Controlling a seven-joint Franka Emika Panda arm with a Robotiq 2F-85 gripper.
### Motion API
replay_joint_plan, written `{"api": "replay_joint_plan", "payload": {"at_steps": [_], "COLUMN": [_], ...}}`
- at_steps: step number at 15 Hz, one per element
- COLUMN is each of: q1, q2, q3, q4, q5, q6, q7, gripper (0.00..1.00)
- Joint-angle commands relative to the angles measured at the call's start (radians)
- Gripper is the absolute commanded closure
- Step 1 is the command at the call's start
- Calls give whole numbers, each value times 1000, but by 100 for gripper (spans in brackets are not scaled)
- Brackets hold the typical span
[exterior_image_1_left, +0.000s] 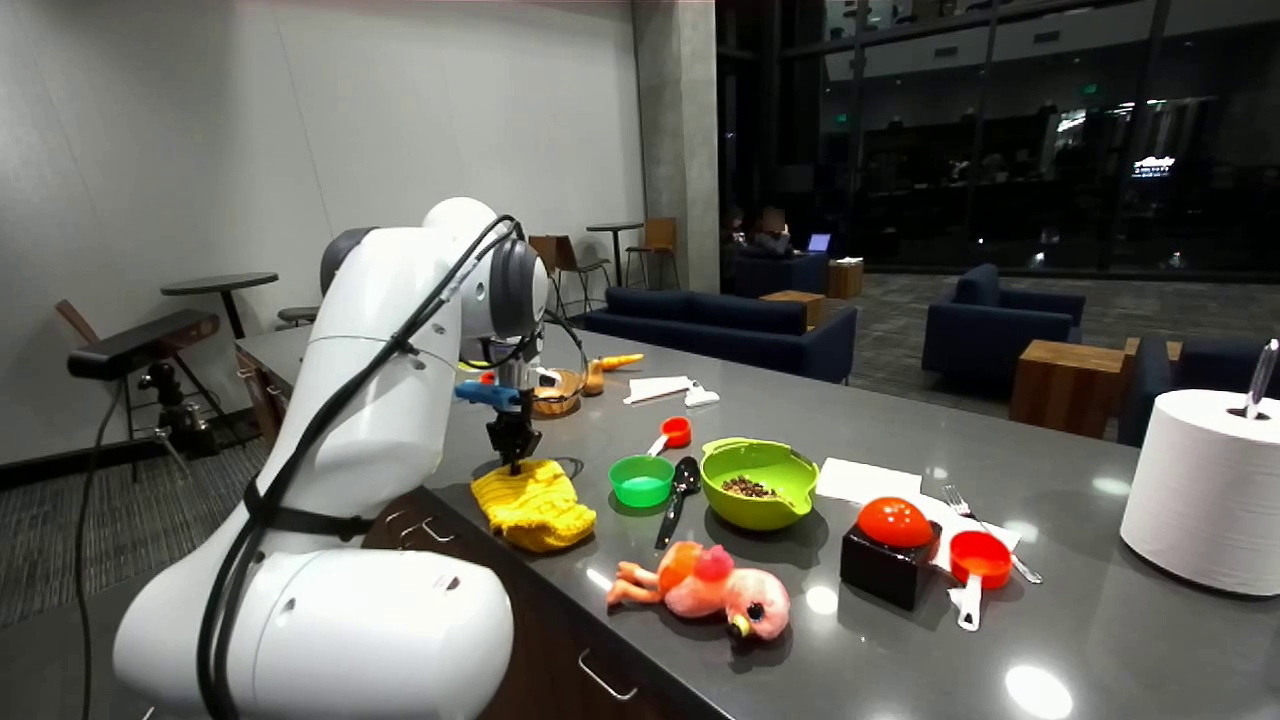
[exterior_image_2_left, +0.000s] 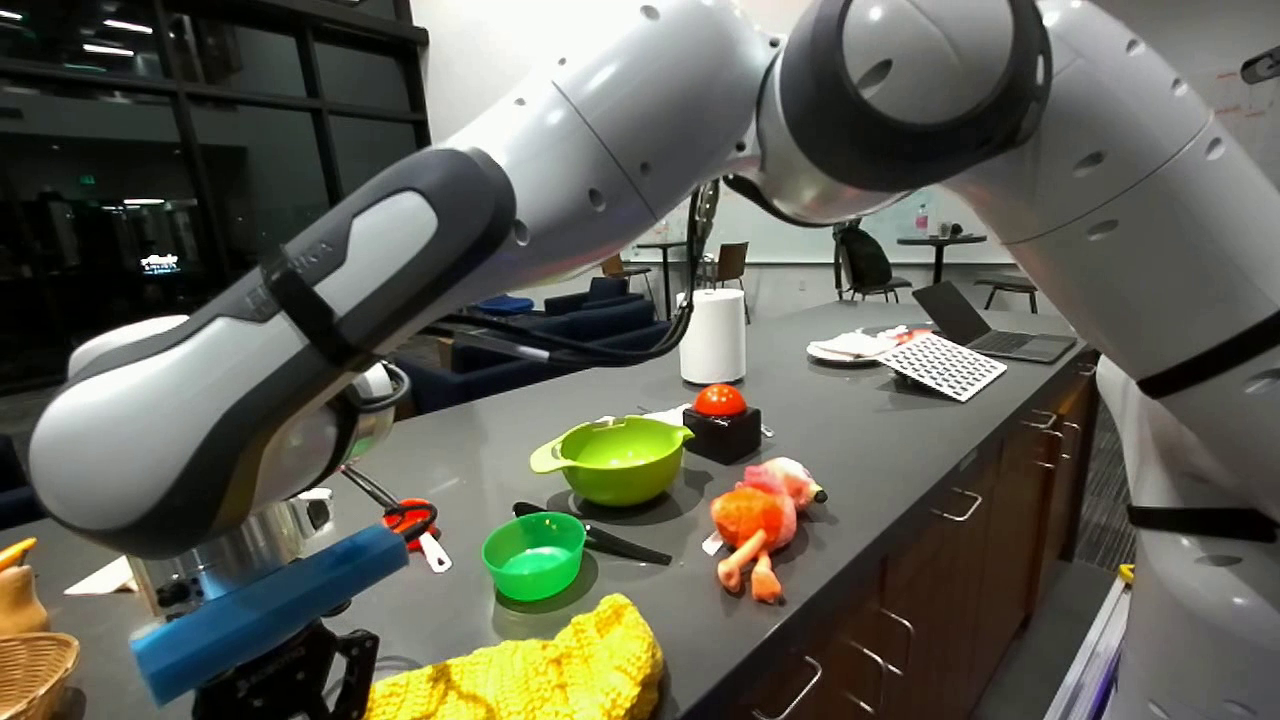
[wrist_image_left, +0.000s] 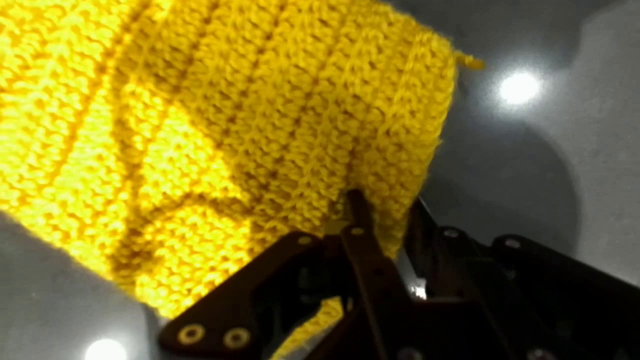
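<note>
Yellow knit cloth (exterior_image_1_left: 535, 505), long axis from narrow-set gripper (wrist_image_left: 387, 198) toward plush bird (exterior_image_1_left: 710, 590), hold unclear

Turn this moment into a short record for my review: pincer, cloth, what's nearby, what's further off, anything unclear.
Pincer: points down, straddling an edge of the yellow knitted cloth
Cloth state: crumpled, resting on the grey counter near its edge
Nearby: green cup, black spoon, lime bowl holding small dark pieces, pink plush flamingo lying down
Further off: red-domed black box, paper roll
Unclear: whether the cloth is firmly gripped
</note>
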Motion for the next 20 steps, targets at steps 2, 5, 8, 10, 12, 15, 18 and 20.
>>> {"api": "replay_joint_plan", "payload": {"at_steps": [2, 5, 8, 10, 12, 15, 18, 20], "q1": [18, 14, 10, 4, -4, -23, -46, -62], "q2": [15, 8, -15, -41, -74, -141, -221, -273], "q3": [-18, -16, -18, -18, -20, -20, -17, -14], "q4": [42, 50, 52, 47, 33, -9, -64, -106], "q5": [-10, -8, -7, -4, 0, 10, 19, 22], "q6": [-30, -46, -69, -85, -96, -95, -85, -77], "q7": [-1, -10, -9, -8, -7, 2, 20, 32], "gripper": [100, 99, 99, 99, 99, 99, 99, 99]}}
